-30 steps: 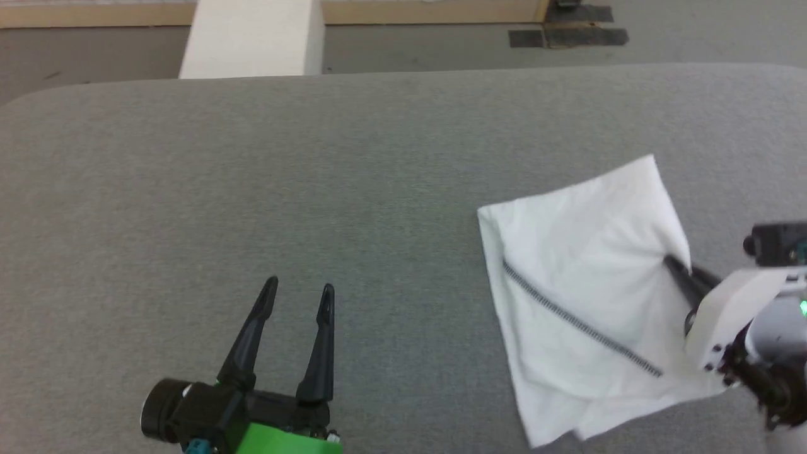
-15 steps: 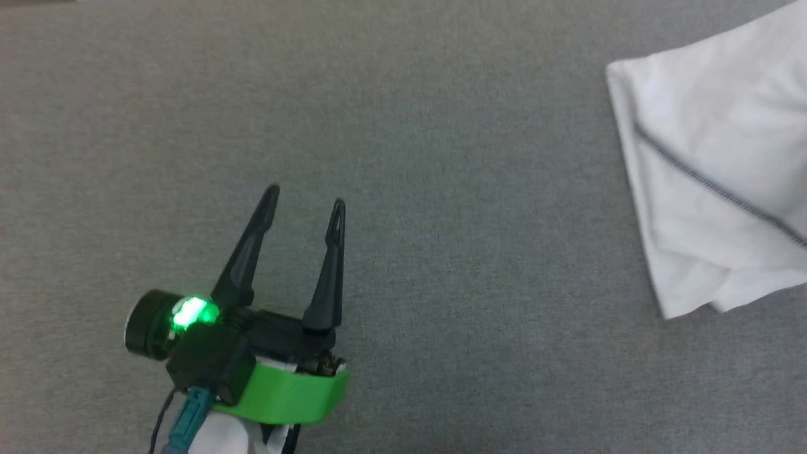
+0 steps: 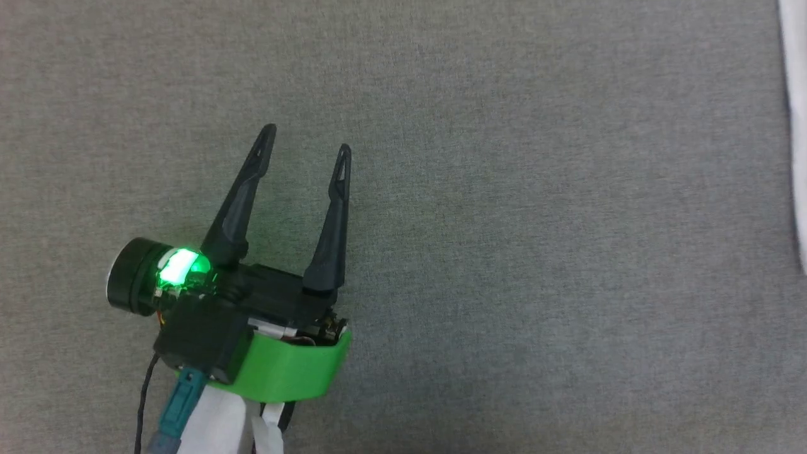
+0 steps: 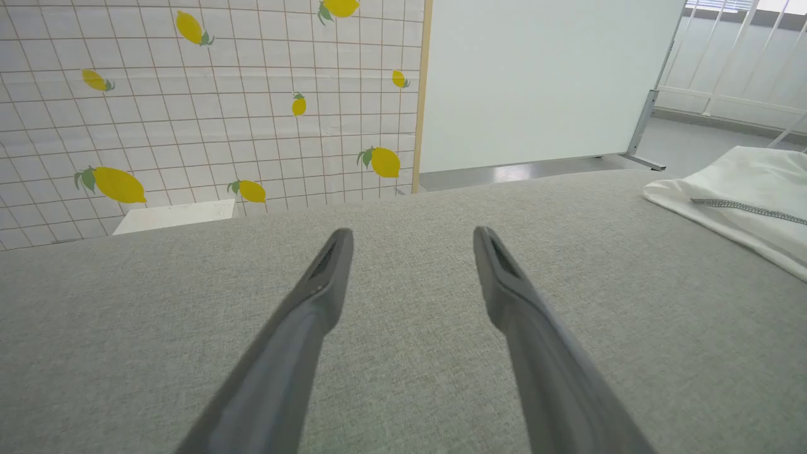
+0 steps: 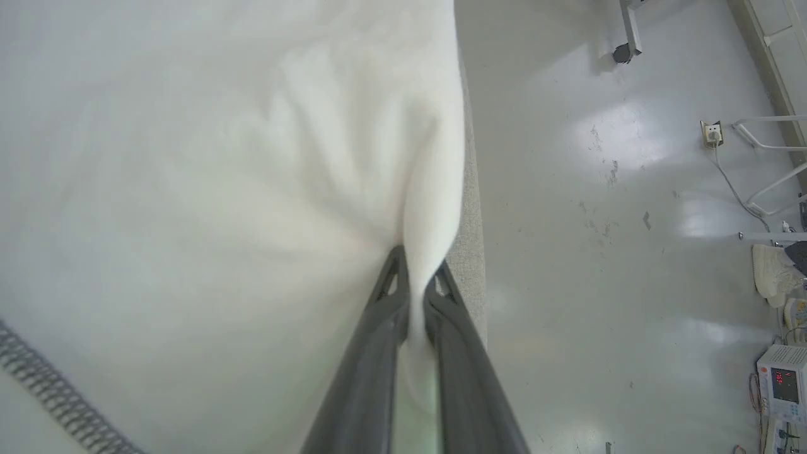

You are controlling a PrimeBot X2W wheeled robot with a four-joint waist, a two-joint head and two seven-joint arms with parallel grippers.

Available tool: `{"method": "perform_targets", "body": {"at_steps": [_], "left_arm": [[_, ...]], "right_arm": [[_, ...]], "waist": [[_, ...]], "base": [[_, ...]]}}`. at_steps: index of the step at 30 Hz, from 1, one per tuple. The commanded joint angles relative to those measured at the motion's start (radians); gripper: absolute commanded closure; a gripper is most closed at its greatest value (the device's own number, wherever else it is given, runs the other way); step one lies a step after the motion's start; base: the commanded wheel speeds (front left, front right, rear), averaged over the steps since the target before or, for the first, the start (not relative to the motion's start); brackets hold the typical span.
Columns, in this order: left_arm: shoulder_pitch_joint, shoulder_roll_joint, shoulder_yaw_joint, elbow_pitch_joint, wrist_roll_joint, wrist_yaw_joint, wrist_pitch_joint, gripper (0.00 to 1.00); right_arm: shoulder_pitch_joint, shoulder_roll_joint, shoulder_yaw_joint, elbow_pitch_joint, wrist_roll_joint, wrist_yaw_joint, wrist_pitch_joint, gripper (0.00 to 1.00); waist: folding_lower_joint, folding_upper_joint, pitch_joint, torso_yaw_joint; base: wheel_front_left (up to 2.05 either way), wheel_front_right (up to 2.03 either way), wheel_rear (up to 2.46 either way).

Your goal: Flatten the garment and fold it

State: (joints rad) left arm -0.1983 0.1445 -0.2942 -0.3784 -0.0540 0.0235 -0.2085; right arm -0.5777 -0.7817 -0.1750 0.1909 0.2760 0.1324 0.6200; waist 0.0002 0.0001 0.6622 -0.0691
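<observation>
On the left, the left gripper (image 3: 307,140) hovers low over the grey padded table (image 3: 517,189). Its two dark fingers are spread wide, with nothing between them and bare surface beneath and ahead. The middle of the table carries nothing. The shirt (image 4: 737,189) lies well apart from that gripper, near the table's right side, and the head view catches a white sliver of it at the right border. It sits in a compact, layered shape with a fairly straight near edge and a dark zigzag seam (image 4: 750,210) crossing the top layer. Farthest right, the right gripper (image 5: 417,261) has its fingers pressed together on a pinch of the white cloth close to the table's edge, with pale floor (image 5: 599,252) beyond. My read is that folding is in hand rather than flattening, since the shirt looks doubled over and one edge is gathered in a grip. The next move probably calls for carrying that pinched edge across squarely and laying it down without dragging the lower layers or letting cloth slip off the edge. The free left gripper may have to come over to steady the pile.
</observation>
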Motion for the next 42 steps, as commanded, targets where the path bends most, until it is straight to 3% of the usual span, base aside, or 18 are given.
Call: {"method": "perform_targets", "body": {"at_steps": [1, 8, 9, 10, 11, 12, 18, 22, 31, 42], "left_arm": [[-0.023, -0.005, 0.005, -0.01, -0.01, 0.005, -0.007, 0.0], [-0.03, 0.0, 0.009, -0.013, 0.007, 0.021, -0.021, 0.0], [-0.029, -0.001, 0.012, -0.011, 0.006, 0.024, -0.023, 0.0], [-0.029, -0.002, 0.02, -0.005, 0.01, 0.036, -0.028, 0.0], [-0.028, -0.005, 0.023, 0.0, 0.008, 0.042, -0.031, 0.0], [-0.026, -0.006, 0.025, 0.005, 0.007, 0.045, -0.033, 0.0], [0.008, -0.015, 0.032, 0.038, -0.02, 0.055, -0.044, 0.0], [0.053, -0.018, 0.041, 0.062, -0.045, 0.061, -0.048, 0.0], [0.178, -0.026, 0.067, 0.1, -0.121, 0.068, -0.051, 0.0], [0.268, -0.015, 0.101, 0.141, -0.159, 0.09, -0.05, 0.0]], "right_arm": [[-0.019, -0.008, -0.003, 0.012, -0.011, -0.002, -0.016, 1.0], [-0.021, -0.006, -0.015, 0.081, -0.039, -0.002, -0.058, 1.0], [-0.023, -0.003, -0.017, 0.088, -0.043, -0.002, -0.063, 0.92], [-0.024, 0.007, -0.02, 0.105, -0.051, -0.002, -0.072, 0.62], [-0.026, 0.014, -0.021, 0.111, -0.054, -0.002, -0.079, 0.47], [-0.026, 0.019, -0.02, 0.115, -0.057, -0.002, -0.086, 0.0], [-0.014, 0.043, 0.004, 0.131, -0.067, -0.002, -0.13, 0.0], [0.003, 0.099, 0.007, 0.114, -0.049, -0.002, -0.168, 0.0], [0.158, 0.316, 0.03, -0.072, 0.026, -0.002, -0.214, 0.0], [0.425, 0.511, 0.064, -0.329, -0.048, -0.002, -0.372, 0.0]], "waist": [[-0.0002, -0.0001, 0.039, 0.006], [-0.0002, -0.0001, 0.039, 0.007], [-0.0002, -0.0001, 0.036, 0.006], [-0.0002, -0.0001, 0.022, 0.003], [-0.0002, -0.0001, 0.01, 0.002], [-0.0002, -0.0001, -0.001, 0.001], [-0.0002, -0.0001, -0.113, -0.002], [-0.0002, -0.0001, -0.209, 0.001], [-0.0002, -0.0001, -0.406, 0.022], [-0.0002, -0.0001, -0.539, 0.055]], "base": [[0.0, 0.0, 0.0], [0.0, 0.0, 0.0], [0.0, 0.0, 0.0], [0.0, 0.0, 0.0], [0.0, 0.0, 0.0], [0.0, 0.0, 0.0], [0.0, 0.0, 0.0], [0.0, 0.0, 0.0], [0.0, 0.0, 0.0], [0.0, 0.0, 0.0]]}}
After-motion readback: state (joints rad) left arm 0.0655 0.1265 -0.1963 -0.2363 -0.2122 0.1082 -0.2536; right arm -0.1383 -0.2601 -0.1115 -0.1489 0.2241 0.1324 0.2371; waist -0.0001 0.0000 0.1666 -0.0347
